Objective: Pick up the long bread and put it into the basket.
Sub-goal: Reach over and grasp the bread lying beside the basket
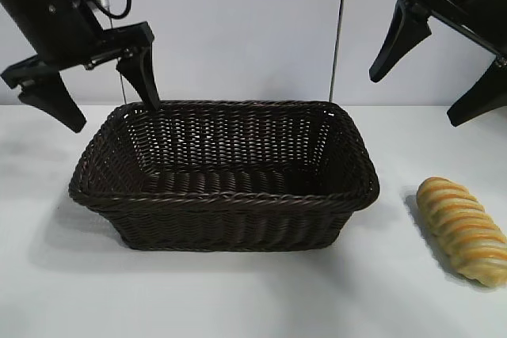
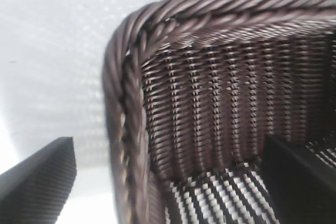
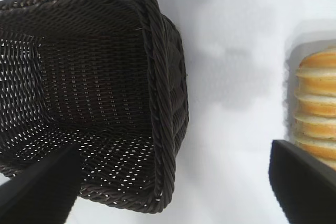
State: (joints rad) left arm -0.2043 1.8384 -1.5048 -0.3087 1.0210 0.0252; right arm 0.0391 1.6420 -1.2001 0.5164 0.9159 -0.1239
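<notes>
The long bread (image 1: pixel 462 229), golden-yellow with orange-brown ridges, lies on the white table to the right of the basket (image 1: pixel 226 195); part of the long bread shows in the right wrist view (image 3: pixel 316 109). The dark brown wicker basket sits mid-table and is empty. My right gripper (image 1: pixel 428 96) is open and empty, held high above the table between the basket's right end and the bread. My left gripper (image 1: pixel 115 112) is open and empty, hovering over the basket's back left corner (image 2: pixel 131 77). The basket's right end shows in the right wrist view (image 3: pixel 163 103).
The white table (image 1: pixel 253 290) stretches in front of the basket and round the bread. A pale wall with a vertical seam (image 1: pixel 339 29) stands behind.
</notes>
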